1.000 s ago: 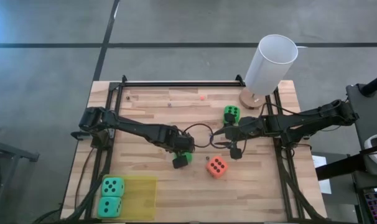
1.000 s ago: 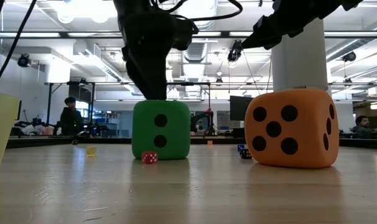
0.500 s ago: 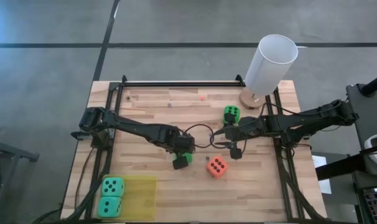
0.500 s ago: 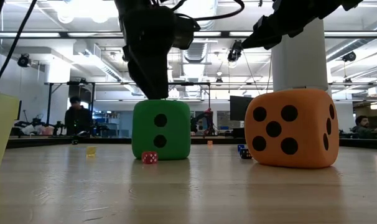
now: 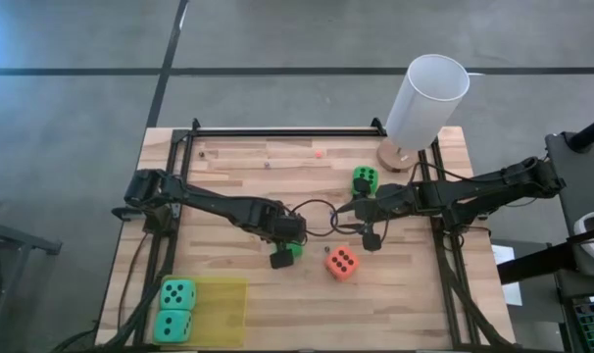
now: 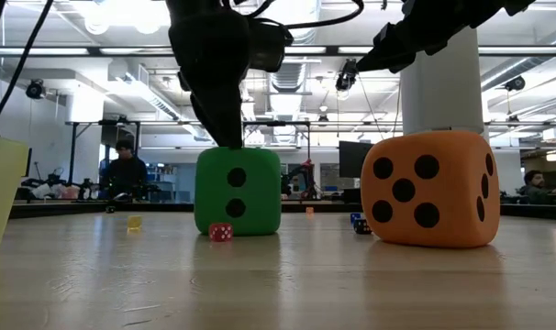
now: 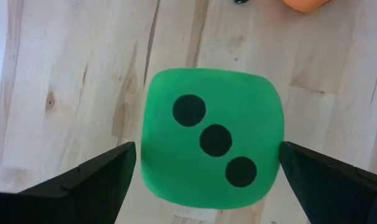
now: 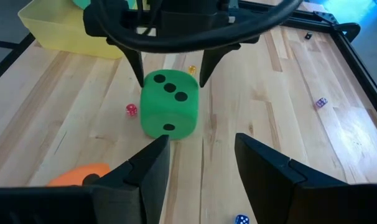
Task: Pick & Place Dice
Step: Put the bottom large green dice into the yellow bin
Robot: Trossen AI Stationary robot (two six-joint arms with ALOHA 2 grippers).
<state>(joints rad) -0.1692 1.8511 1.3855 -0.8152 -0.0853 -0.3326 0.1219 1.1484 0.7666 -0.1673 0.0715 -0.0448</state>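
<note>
A green die (image 7: 210, 152), three pips up, rests flat on the wooden table near its middle. My left gripper (image 5: 281, 256) points down over it, open, one finger on each side of the die's upper part (image 8: 170, 84); I cannot tell whether they touch. To the right lies the orange-red die (image 5: 341, 262), and a second green die (image 5: 365, 180) sits farther back. Two teal dice (image 5: 175, 309) lie at the near left. My right gripper (image 8: 201, 155) hovers open and holds nothing, right of the middle green die.
A yellow tray (image 5: 222, 310) holds the teal dice. A tall white cylinder (image 5: 426, 100) stands at the far right corner on a round base. Tiny dice are scattered on the wood, one red (image 6: 220, 232), some blue (image 6: 360, 223). Black rails (image 5: 277, 131) frame the table.
My left gripper has turned slightly about its own pointing line while staying over the green die. The die has not moved.
</note>
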